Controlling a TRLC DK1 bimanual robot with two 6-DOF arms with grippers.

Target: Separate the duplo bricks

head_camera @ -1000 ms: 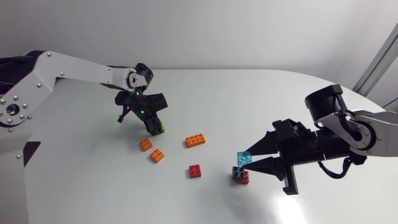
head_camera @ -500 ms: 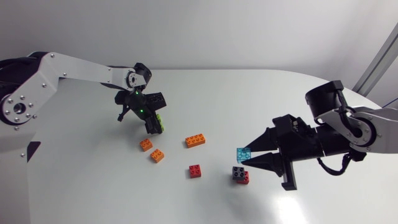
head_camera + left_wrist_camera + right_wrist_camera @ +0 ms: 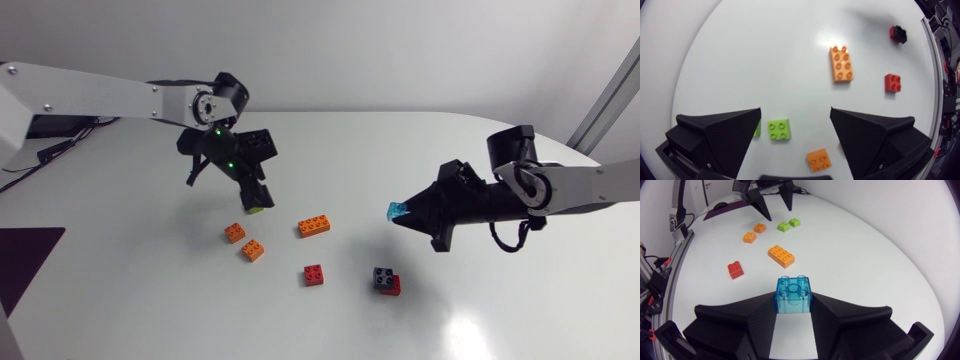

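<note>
Right fingers [image 3: 740,322] pinch blue brick [image 3: 793,295] aloft | left fingers [image 3: 720,135] spread wide

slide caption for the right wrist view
Right gripper shut on a translucent blue brick, with a long orange brick and a red brick on the table ahead.

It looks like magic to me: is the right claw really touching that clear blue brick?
Touching. The right wrist view shows the clear blue brick pinched between both fingers of the right gripper, one on each side.
</note>
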